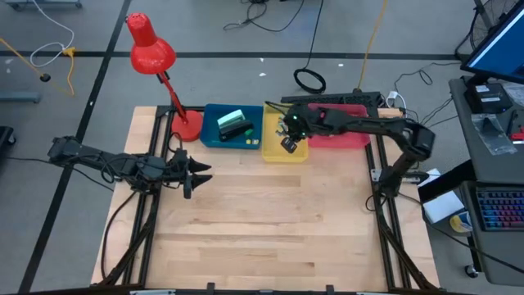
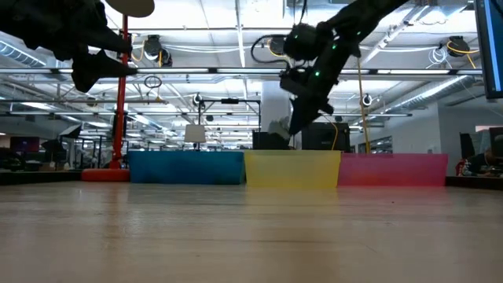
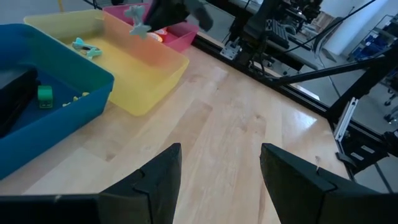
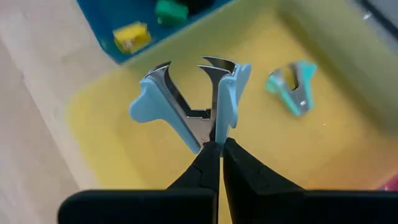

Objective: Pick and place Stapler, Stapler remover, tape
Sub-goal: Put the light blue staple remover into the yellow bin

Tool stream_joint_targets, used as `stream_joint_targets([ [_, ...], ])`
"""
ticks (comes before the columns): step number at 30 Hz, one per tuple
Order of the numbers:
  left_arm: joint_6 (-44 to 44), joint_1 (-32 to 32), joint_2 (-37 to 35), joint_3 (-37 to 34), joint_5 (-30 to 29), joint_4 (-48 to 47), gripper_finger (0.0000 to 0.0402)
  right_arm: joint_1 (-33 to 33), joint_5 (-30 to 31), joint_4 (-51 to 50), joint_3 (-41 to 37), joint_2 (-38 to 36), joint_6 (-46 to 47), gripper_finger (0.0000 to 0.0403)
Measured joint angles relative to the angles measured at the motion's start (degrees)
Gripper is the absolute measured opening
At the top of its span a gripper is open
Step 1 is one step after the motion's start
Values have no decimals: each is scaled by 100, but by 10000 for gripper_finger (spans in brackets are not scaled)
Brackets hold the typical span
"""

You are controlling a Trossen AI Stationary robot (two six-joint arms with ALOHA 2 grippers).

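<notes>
Right tool [image 4: 214, 149] pinches a light-blue staple remover [image 4: 193, 102] over the yellow bin [image 1: 274, 152]; left tool [image 3: 217, 180] wide above bare wooden counter [image 1: 270, 221]; cabled workshop floor around.

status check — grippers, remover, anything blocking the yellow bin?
Right gripper shut on light-blue staple remover, hanging over yellow bin. Second remover already in the bin, off to one side. Left gripper open, empty, over bare table. Nothing blocking.

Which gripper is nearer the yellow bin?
Right. The right gripper hangs over the yellow bin, holding a staple remover. The left gripper waits open, off over bare table.
</notes>
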Motion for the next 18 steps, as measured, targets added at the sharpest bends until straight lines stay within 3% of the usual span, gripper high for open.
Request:
stream_joint_targets([
  [10, 13, 0, 0, 0, 0, -57, 218, -307, -529, -455, 238, 959, -451, 0],
  [18, 20, 0, 1, 0, -1, -53, 218, -353, -522, -524, 238, 1086, -819, 9],
])
